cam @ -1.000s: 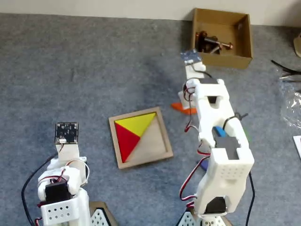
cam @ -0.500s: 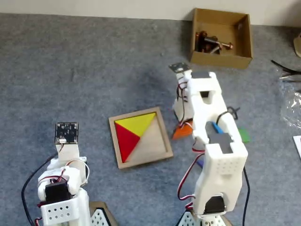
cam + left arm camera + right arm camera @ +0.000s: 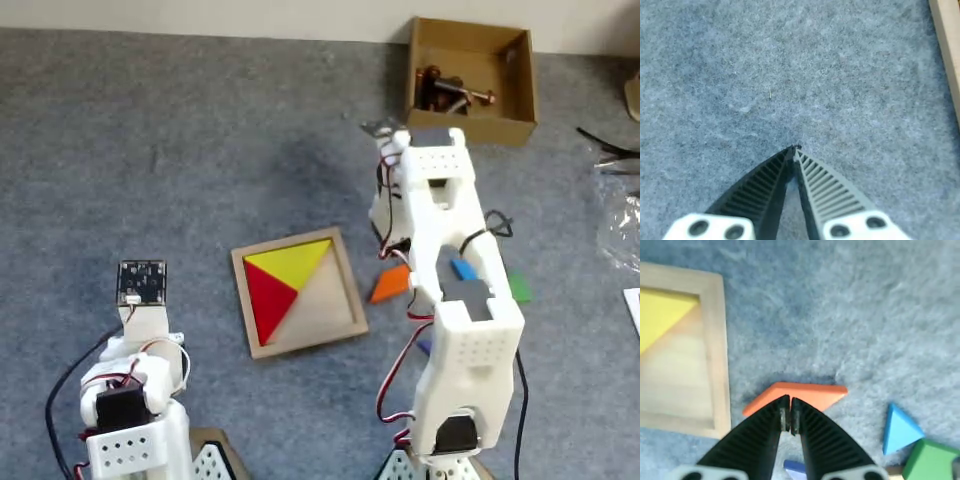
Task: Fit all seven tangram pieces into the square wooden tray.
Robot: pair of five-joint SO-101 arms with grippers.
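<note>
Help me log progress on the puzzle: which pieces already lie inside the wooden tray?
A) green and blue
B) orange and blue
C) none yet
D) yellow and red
D: the yellow triangle and the red triangle lie side by side inside the wooden tray, while the orange piece lies on the carpet beside it.
</note>
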